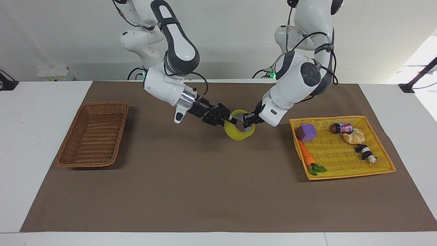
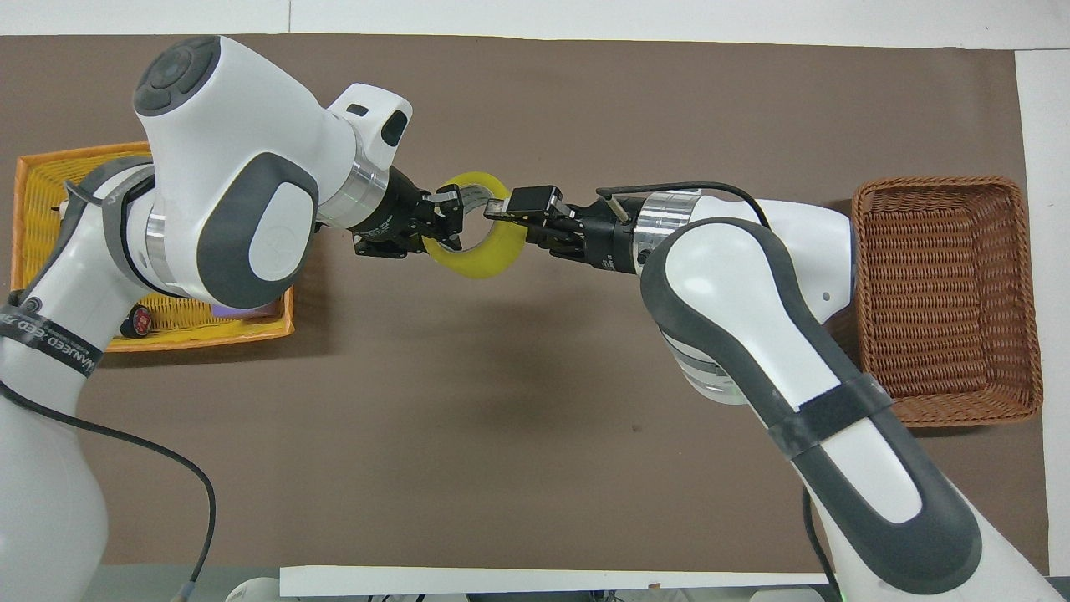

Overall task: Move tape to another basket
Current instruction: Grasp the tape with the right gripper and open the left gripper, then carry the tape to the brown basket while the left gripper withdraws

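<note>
Over mat centre: tape, pinched by left gripper and right gripper
Brown basket, 9 o'clock in the facing view: nothing inside
Yellow basket, 3 o'clock: cube, carrot, can, croissant, figurine

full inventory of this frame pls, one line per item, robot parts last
tape: 1, yellow, in the air over the mat's middle, gripped from both ends
brown basket: 1, dark wicker, right arm's end, nothing in it
yellow basket: 1, flat woven, left arm's end
purple cube: 1, in yellow basket
carrot: 1, orange, green leaves, in yellow basket
can: 1, pink and black, lying in yellow basket
croissant: 1, tan, beside can
panda toy: 1, black-white, in yellow basket
mat: 1, brown, on white table
left gripper: shut on tape
right gripper: shut on tape
</note>
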Available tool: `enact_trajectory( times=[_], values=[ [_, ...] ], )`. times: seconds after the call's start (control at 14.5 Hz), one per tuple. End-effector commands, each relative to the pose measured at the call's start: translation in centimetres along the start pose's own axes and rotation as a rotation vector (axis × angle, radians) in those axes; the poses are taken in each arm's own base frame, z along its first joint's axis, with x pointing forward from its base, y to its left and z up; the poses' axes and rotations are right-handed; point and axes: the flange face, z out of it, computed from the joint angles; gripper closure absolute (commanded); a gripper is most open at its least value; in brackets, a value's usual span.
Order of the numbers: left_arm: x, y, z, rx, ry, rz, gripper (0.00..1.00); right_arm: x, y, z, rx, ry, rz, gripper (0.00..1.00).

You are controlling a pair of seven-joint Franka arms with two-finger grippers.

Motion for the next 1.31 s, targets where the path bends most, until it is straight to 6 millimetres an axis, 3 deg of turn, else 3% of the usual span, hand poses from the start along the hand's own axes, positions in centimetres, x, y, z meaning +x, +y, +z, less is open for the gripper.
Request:
enact_trajectory(
  times=[0.0, 0.07, 0.14, 0.21, 0.28, 0.48, 0.62, 0.76, 0.97, 1.11, 1.24],
  values=[
    [-1.0, -0.2, -1.0, 0.007, 0.020, 0.006, 1.00, 0.1, 0.1, 0.1, 0.009, 0.015, 0.009, 1.00],
    [-1.0, -0.2, -1.0, 0.009, 0.018, 0.006, 0.94, 0.1, 0.1, 0.1, 0.008, 0.014, 0.008, 1.00],
    [-1.1, 0.1, -1.1, 0.006, 0.021, 0.009, 0.68, 0.2, 0.1, 0.1, 0.008, 0.016, 0.008, 1.00],
    [-1.0, 0.3, -1.5, 0.004, 0.032, 0.010, 0.12, 0.2, 0.1, 0.1, 0.008, 0.016, 0.008, 1.00],
    [-1.5, 1.2, -2.1, 0.042, 0.066, 0.053, 0.00, 0.1, 0.1, 0.1, 0.009, 0.014, 0.008, 1.00],
    [-1.7, 1.0, -6.2, 0.096, 0.106, 0.088, 0.00, 0.3, 0.1, -0.1, 0.006, 0.010, 0.001, 1.00],
    [0.6, -2.3, -10.0, 0.102, 0.146, 0.048, 0.00, 1.0, 0.3, -0.7, 0.003, 0.013, -0.020, 1.00],
    [3.2, -7.5, -13.3, 0.121, 0.178, 0.065, 0.00, 3.5, 1.7, -3.4, -0.042, 0.005, -0.077, 1.00],
    [6.3, -14.2, -16.0, 0.207, 0.195, 0.135, 0.00, 9.8, 4.0, -12.9, -0.119, -0.066, -0.161, 1.00],
    [7.8, -18.1, -17.4, 0.277, 0.207, 0.204, 0.00, 12.5, 6.9, -19.6, -0.108, -0.088, -0.176, 1.00],
    [9.1, -22.1, -19.3, 0.295, 0.233, 0.161, 0.00, 14.4, 10.5, -26.7, -0.082, -0.068, -0.186, 1.00]
  ],
)
